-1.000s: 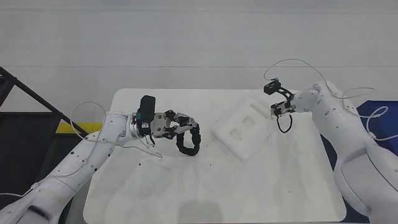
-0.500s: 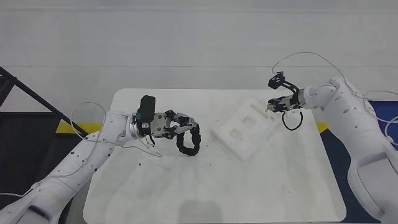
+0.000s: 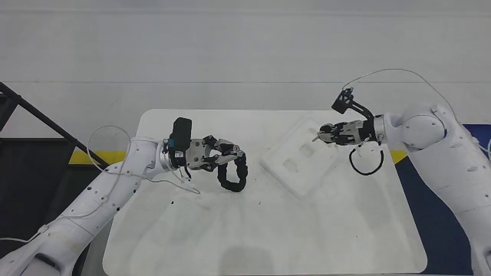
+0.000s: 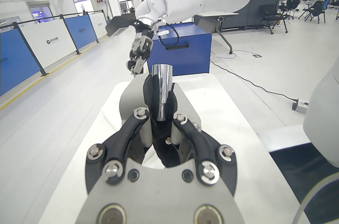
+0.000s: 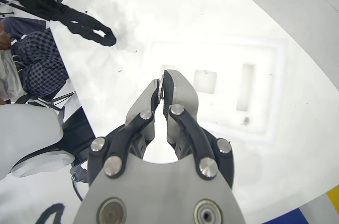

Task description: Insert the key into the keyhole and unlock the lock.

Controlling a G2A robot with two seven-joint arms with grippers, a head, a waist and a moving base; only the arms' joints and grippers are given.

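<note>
— Top view first: where is the lock (image 3: 234, 176)?

— In the left claw (image 3: 227, 158), out over the counter (image 3: 268, 230), to the left of the white foam tray (image 3: 303, 182) and apart from it. Its black cable hangs from the claw in a loop. Whether the loop touches the counter I cannot tell.

— And the grip on it?

— Closed tight. In the left wrist view the fingers (image 4: 185, 106) clamp the lock's black body from both sides. The chrome cylinder stands out past the fingertips, its end facing the other arm.

— The key (image 5: 159, 94)?

— Pinched in the right claw (image 5: 161, 82). The right wrist view shows a small ridged metal piece caught between the two pads, which are drawn nearly together around it.

— Where is that claw?

— Above the foam tray, near the tray's far right corner in the top view. Below it the tray shows shallow recesses, one squarish and one long and narrow.

— So how do key and keyhole stand?

— Well apart. The key is over the tray, and the lock is off to the tray's left in the other claw.
</note>
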